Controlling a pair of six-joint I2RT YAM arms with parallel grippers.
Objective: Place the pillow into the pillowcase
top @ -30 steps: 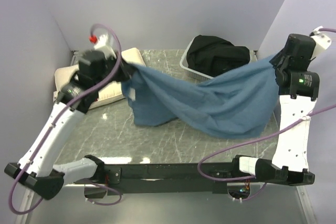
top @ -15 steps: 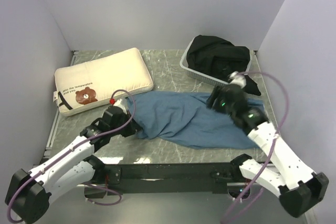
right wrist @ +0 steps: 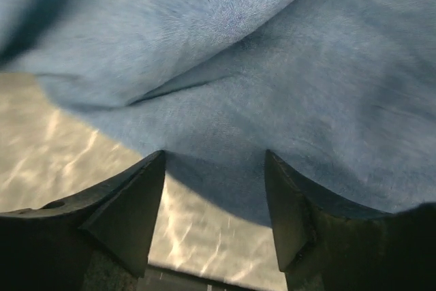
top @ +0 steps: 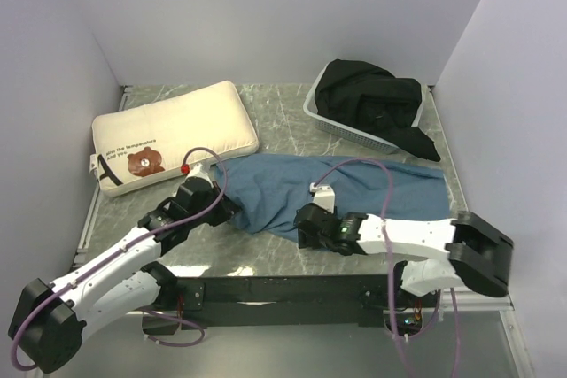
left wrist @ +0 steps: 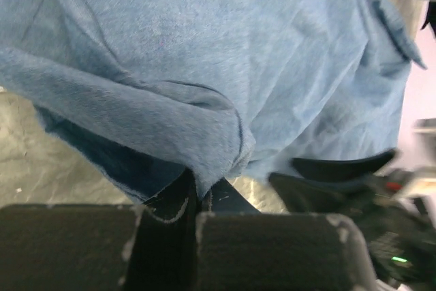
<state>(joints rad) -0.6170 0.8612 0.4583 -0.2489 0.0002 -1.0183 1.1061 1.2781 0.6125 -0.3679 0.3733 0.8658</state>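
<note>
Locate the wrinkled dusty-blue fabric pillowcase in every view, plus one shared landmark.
Top external: the dusty-blue fabric pillowcase lies flat, mid-frame.
Left wrist: it fills the upper frame; the left gripper pinches its near edge.
Right wrist: it fills the top and right, above the open right gripper.
Shared landmark: the grey marbled tabletop.

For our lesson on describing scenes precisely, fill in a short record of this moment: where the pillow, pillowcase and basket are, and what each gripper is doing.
pillowcase: spread wrinkled across the middle of the table
pillow: back left, bear print up, outside the pillowcase
basket: back right, holding black cloth
left gripper: shut on the pillowcase's left edge
right gripper: open, at the pillowcase's near edge
</note>
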